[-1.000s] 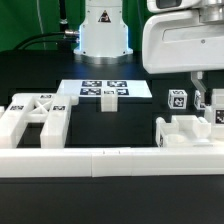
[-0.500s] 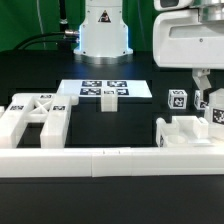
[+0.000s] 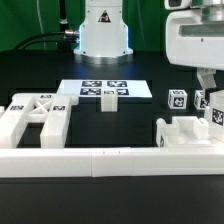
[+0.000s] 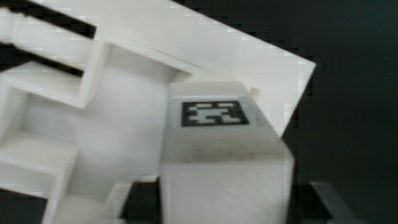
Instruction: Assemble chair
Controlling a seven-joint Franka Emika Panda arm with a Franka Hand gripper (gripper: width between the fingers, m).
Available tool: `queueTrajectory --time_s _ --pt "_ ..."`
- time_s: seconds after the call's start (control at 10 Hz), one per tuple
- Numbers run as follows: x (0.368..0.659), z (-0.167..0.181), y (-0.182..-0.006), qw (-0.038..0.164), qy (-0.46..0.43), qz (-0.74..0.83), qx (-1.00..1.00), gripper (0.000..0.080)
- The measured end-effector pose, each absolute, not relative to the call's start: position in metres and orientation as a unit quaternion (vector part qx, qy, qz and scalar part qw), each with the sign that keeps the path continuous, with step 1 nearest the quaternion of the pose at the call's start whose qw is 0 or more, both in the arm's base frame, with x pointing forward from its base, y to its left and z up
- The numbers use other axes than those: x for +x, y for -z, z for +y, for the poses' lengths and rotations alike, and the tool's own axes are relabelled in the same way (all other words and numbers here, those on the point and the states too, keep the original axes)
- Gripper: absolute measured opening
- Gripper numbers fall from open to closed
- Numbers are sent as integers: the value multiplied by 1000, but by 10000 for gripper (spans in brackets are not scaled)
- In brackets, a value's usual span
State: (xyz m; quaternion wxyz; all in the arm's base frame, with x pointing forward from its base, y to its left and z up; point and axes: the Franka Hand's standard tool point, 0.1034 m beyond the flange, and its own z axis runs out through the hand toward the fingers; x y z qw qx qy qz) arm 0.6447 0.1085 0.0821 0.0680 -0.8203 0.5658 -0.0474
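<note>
On the right side of the black table [image 3: 140, 115], I am watching the jaws pinching a chunky matte-white plastic bar [image 4: 217, 165] that is carrying a black-and-white square tag [image 4: 214, 112]. In the wrist view this bar is filling the whole gap of the jaws and is running back into a larger white chair part with stepped ribs [image 4: 80, 110].

In the exterior view the arm's white wrist housing [image 3: 195, 35] is hanging over the right group of chair parts. A small white tagged cube [image 3: 178, 98] is standing just left of the jaws. Nearer to me, a partly built white chair piece [image 3: 188, 132] is sitting just behind the long white border rail [image 3: 100, 160].

Well apart, at the left, a flat white panel with an X-shaped brace [image 3: 35, 115] is lying against the same rail. The marker board [image 3: 105, 88] is lying in the middle, farther back. A small white block [image 3: 108, 101] is standing at its near edge.
</note>
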Motion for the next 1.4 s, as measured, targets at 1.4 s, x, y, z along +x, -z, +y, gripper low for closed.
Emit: queueTrajectory --time_s 1.4 --pt "649 112 -77 22 83 -37 -996 649"
